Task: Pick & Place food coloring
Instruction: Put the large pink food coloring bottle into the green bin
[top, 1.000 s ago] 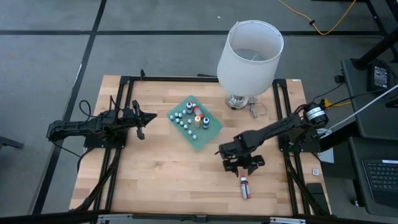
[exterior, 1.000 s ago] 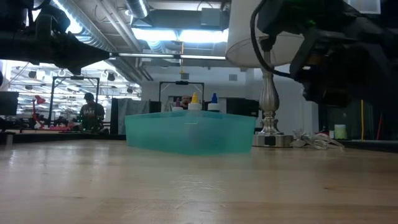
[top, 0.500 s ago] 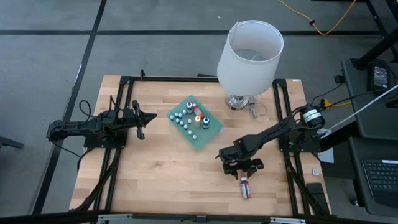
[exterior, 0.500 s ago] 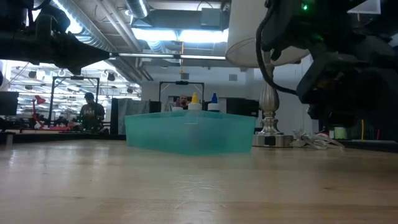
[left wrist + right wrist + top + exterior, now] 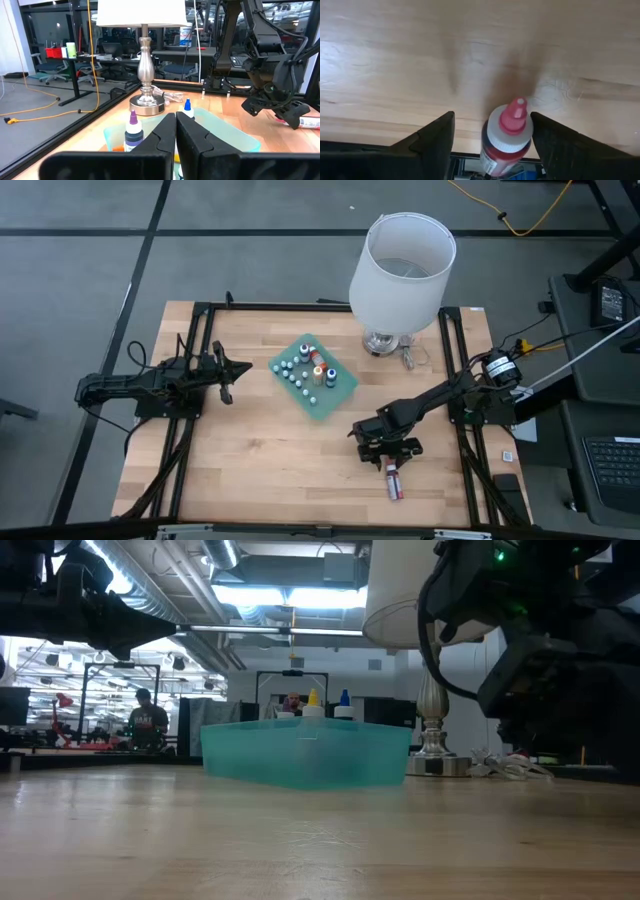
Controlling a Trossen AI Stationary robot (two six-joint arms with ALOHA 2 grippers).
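- Your right pincer (image 5: 390, 456) hangs over a red food coloring bottle (image 5: 393, 480) lying on its side on the desk (image 5: 250, 450). Its fingers are parted either side of the cap, probably not yet touching.
- Lower squarely, then close on the body below the cap.
- The desk's near edge is close; open wood lies toward the teal tray (image 5: 340, 392).
- Left pincer (image 5: 240, 367) waits clenched, well apart.

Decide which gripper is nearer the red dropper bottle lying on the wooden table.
Right. The right gripper hangs open just above the red dropper bottle, fingers either side; the left gripper, shut, waits beyond the green tray.
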